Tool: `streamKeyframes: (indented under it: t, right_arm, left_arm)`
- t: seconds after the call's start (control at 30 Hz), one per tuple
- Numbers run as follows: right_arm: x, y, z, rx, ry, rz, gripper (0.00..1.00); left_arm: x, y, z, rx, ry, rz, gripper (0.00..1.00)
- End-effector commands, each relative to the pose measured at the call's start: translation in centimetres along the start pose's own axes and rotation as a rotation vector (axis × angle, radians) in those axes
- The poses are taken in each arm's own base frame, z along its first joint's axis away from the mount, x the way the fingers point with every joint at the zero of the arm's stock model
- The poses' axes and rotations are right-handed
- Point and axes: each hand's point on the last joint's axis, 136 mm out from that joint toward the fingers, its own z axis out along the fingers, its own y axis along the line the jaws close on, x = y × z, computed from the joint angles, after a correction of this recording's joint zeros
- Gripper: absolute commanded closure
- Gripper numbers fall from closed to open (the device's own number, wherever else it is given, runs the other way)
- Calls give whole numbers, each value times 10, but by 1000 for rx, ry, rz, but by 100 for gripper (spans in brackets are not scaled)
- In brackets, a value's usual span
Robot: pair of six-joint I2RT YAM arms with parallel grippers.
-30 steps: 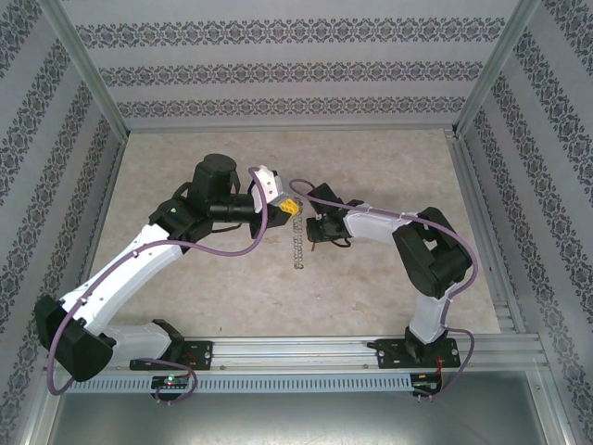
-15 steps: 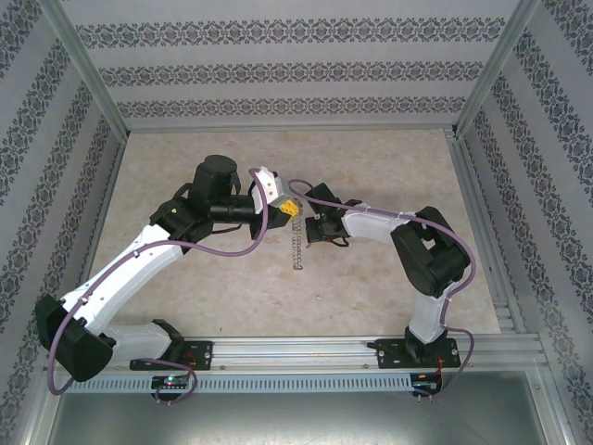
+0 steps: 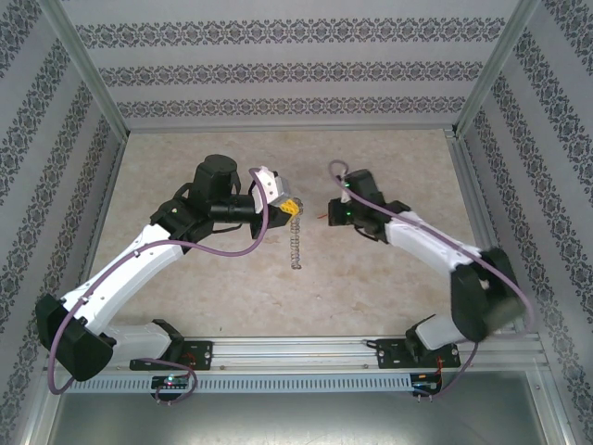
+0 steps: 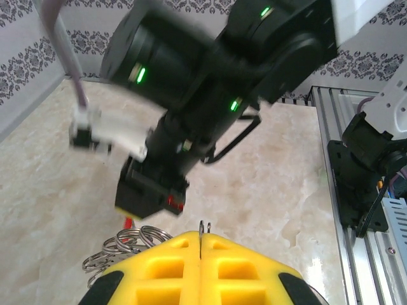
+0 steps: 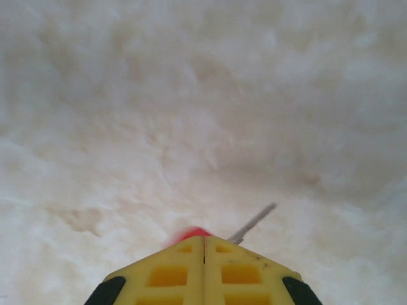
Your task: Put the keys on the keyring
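Both jaws pinch: left gripper [image 4: 201, 238] on the keyring [image 4: 127, 244], right gripper [image 5: 204, 239] on the key [image 5: 252, 223], seemingly apart; threading not yet done.

Shiny metal keyring [image 4: 137, 238], metal-bladed key [image 5: 253, 222], matt table [image 3: 371, 278]

Right jaws closed on the key [image 5: 190, 234] and backed off the keyring [image 3: 296, 246] toward frame centre-right. My right elbow swung out lower right.
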Motion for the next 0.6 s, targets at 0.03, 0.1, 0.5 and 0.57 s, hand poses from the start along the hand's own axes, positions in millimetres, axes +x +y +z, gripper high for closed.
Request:
streamKeyframes:
  t: [0.03, 0.1, 0.5, 0.57]
  right_arm:
    - [-24, 30, -41, -296, -132, -50, 100]
    - [-35, 37, -63, -382, -188, -71, 100]
    - [-52, 94, -160, -784, -318, -215, 100]
    - [-52, 100, -168, -816, -321, -229, 100]
  left_arm:
    - [-11, 6, 1, -1, -48, 40, 100]
    - [-13, 7, 3, 5, -52, 39, 100]
    - [-24, 12, 16, 61, -57, 39, 100]
    - [-25, 13, 17, 65, -59, 39, 100]
